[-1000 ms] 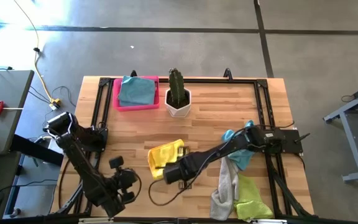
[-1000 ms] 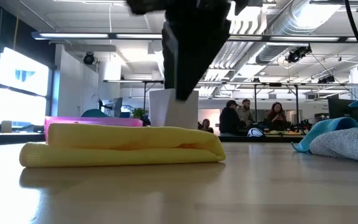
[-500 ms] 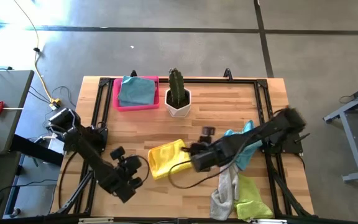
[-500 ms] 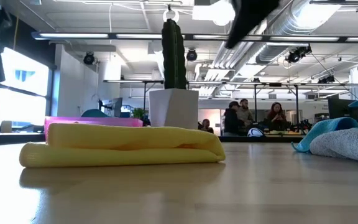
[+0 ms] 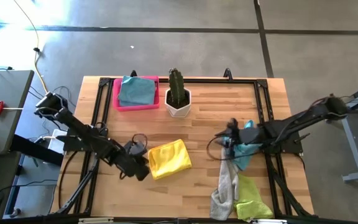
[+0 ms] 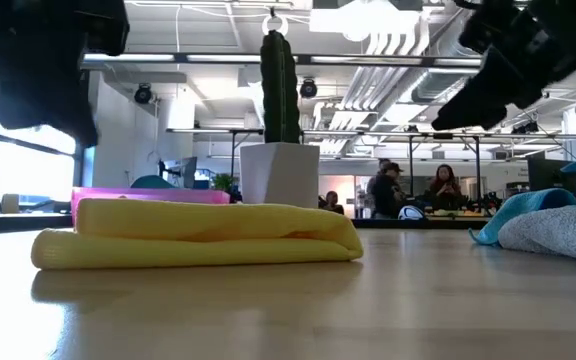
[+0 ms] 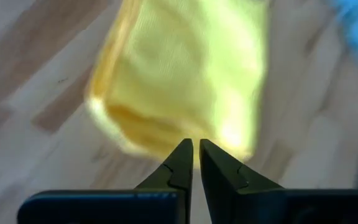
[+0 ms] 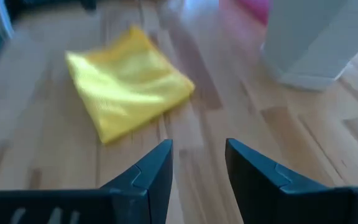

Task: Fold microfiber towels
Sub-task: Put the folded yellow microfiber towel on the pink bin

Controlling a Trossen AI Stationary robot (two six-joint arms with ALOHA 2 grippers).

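Observation:
A folded yellow towel (image 5: pixel 169 158) lies flat on the wooden table near the middle; it also shows in the low view (image 6: pixel 198 235) and in both wrist views (image 7: pixel 179 74) (image 8: pixel 129 90). My left gripper (image 5: pixel 143 168) is shut and hovers just off the towel's left near corner (image 7: pixel 196 144), raised above the table in the low view (image 6: pixel 48 70). My right gripper (image 5: pixel 222 140) is open and empty (image 8: pixel 197 146), raised beside a pile of a light blue towel (image 5: pixel 244 149), a grey towel (image 5: pixel 225 186) and a lime green towel (image 5: pixel 252 199).
A pink tray (image 5: pixel 118 99) holding a folded light blue towel (image 5: pixel 137 91) stands at the far left. A white pot with a cactus (image 5: pixel 178 98) stands beside it. Black rails (image 5: pixel 263 106) run along the table's sides. People sit in the room behind (image 6: pixel 408 190).
My right gripper has drawn away from the yellow towel, going up and toward the table's right edge, to the pile of towels. My left gripper has come from the near edge toward the yellow towel's left side. The yellow towel has stayed where it was.

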